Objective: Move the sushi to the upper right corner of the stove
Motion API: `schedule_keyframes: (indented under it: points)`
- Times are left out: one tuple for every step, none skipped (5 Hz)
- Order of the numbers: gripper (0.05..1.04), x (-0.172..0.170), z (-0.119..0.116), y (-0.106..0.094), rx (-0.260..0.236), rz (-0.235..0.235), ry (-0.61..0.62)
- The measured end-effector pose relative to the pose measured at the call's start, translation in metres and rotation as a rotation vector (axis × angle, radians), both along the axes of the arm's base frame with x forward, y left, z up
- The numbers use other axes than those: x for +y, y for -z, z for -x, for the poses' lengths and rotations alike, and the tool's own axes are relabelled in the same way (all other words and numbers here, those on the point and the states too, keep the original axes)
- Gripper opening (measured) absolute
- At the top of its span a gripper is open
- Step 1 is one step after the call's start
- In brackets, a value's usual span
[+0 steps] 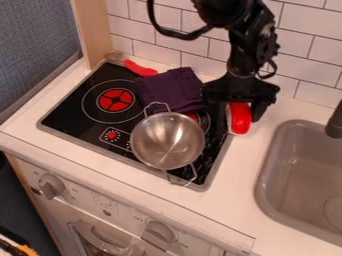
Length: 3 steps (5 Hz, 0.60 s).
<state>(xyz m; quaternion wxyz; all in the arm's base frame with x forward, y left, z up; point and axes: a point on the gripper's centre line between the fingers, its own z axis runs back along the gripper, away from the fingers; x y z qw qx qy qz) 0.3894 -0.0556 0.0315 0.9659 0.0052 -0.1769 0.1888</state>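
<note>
White counter (232,193) runs across the frame, with my black stove (77,107) left of centre and a grey sink (266,187) at right. A metal pot (167,142) sits mid-frame. Right of the purple cloth (170,90), my gripper (239,112) points down, fingers closed around the red-and-white sushi (240,119), upper right of centre.

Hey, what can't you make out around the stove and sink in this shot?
All in the camera view:
- Sushi: upper end hidden by the gripper; whether its underside touches the counter can't be told.
- Right burner: mostly covered by the pot and purple cloth.
- Sink and faucet: cut off by the right edge.
</note>
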Motion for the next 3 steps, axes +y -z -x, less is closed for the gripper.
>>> schedule_keyframes:
  points:
    - [1.0, -0.001, 0.002, -0.041, -0.073, 0.028, -0.005]
    - [1.0, -0.004, 0.009, -0.07, -0.112, 0.068, -0.01]
    - [1.0, 0.006, 0.017, -0.098, -0.156, 0.094, -0.031]
